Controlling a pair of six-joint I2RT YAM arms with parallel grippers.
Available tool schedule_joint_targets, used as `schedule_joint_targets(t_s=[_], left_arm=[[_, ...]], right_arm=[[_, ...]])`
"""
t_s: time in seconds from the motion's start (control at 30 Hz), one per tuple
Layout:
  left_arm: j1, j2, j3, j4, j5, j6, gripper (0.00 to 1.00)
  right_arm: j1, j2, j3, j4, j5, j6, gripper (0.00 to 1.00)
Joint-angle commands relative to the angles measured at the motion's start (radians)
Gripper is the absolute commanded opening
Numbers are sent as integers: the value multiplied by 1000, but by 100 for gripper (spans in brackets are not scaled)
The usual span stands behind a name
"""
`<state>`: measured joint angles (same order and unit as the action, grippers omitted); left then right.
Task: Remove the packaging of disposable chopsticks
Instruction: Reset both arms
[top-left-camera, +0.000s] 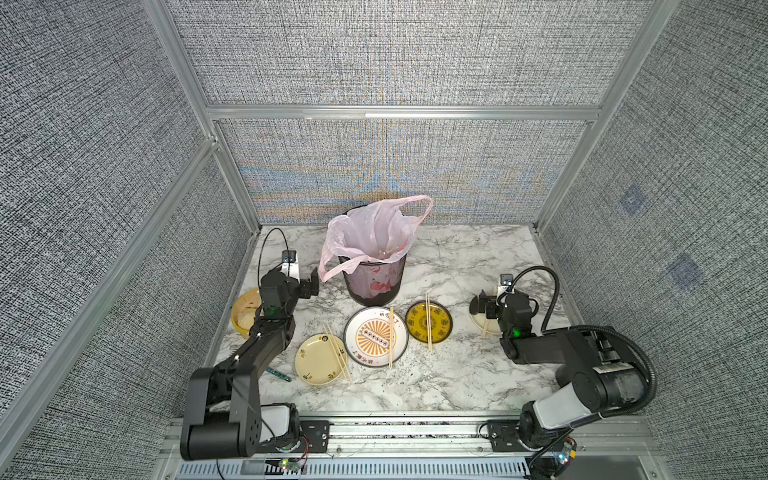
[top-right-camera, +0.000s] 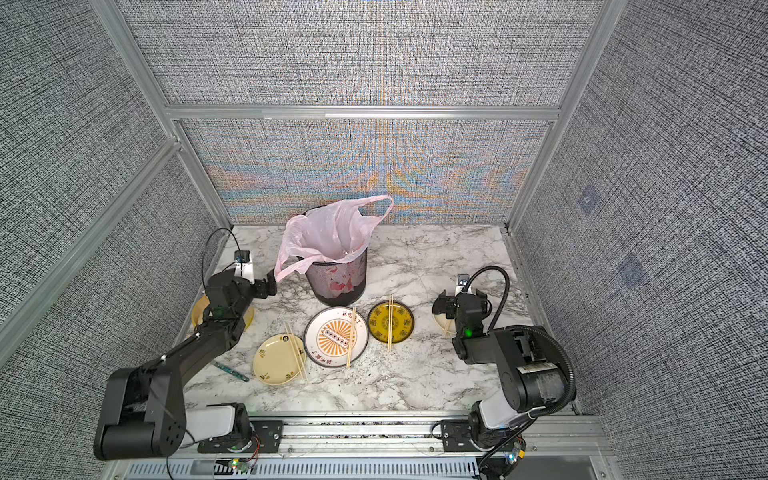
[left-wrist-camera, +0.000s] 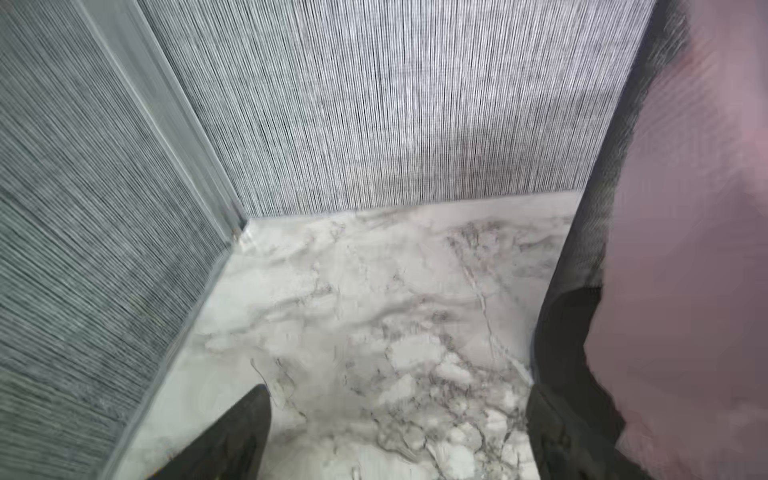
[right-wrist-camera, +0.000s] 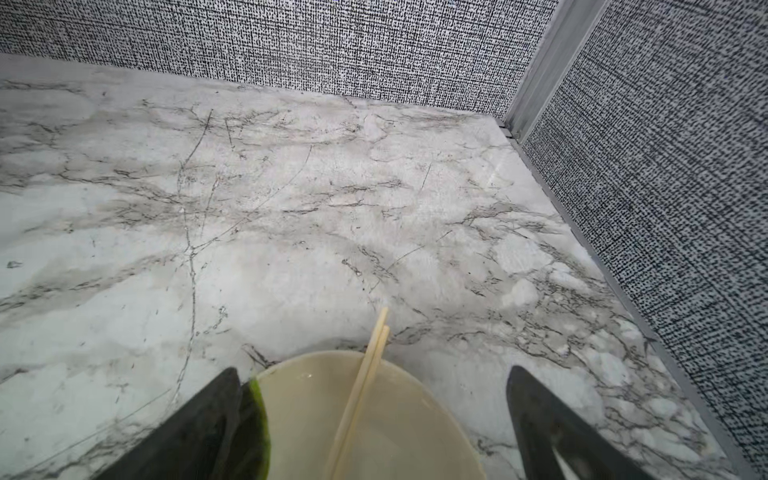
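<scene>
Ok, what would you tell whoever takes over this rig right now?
Left gripper: open, empty, beside the black mesh bin lined with a pink plastic bag.
Right gripper: open, empty, above the cream bowl.
Thin pale wooden chopsticks: four pairs, three on round plates, one on that bowl; all look bare.
Clear plastic sleeves: none visible on the marble table.
Left: apparently nothing.

red chinese characters on the white sunburst plate and dark marks on the pale yellow plate: too small to read.
</scene>
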<state>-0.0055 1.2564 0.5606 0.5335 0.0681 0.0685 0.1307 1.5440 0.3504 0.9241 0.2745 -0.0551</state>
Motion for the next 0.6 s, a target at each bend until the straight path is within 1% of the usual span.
schedule_joint_targets(t_s=[0.0,0.07,0.1,0.13,0.17,0.2,0.23,0.27,0.3,0.33,0.37,0.4,0.47,0.5,0.53,0.57], left_arm=[[1,-24,-30,-137,-50,-67,95],[-5,-33,-56,-111,-7,-82,95],[-5,-27,-87,-62,-28,-114,96],[-5,-9,-89,-58,-51,-124,96],[-5,18,-74,-79,-53,-130,97],[-5,58,-66,-63,-36,-122,97],[-18,105,-67,-26,-33,-107,96],[-40,149,-79,22,-63,-95,96],[-56,199,-93,82,-85,-86,98],[-62,229,-114,162,-91,-72,100],[-60,228,-138,205,-79,-46,100],[-60,228,-129,186,-86,-49,100],[-59,219,-64,37,-117,-102,100],[-52,231,-78,86,-108,-105,100],[-51,231,-83,95,-111,-102,100],[-52,225,-72,63,-110,-102,100]], right_arm=[[-2,-1,-2,29,15,14,99],[-2,-1,-8,43,17,15,99],[-2,0,-9,42,17,15,99],[-2,-1,-6,41,18,15,99],[-2,0,-5,36,19,16,99],[-1,-1,-2,29,18,18,99],[-3,2,6,19,21,18,99],[-3,1,12,7,22,20,99],[-4,-1,11,7,20,21,99],[-5,0,10,9,20,21,99],[-5,1,12,9,20,21,99],[-5,-1,12,6,20,21,99],[-8,2,15,1,17,24,99],[-7,0,16,-3,16,24,99],[-8,2,15,1,15,24,99],[-8,-1,15,1,15,24,99]])
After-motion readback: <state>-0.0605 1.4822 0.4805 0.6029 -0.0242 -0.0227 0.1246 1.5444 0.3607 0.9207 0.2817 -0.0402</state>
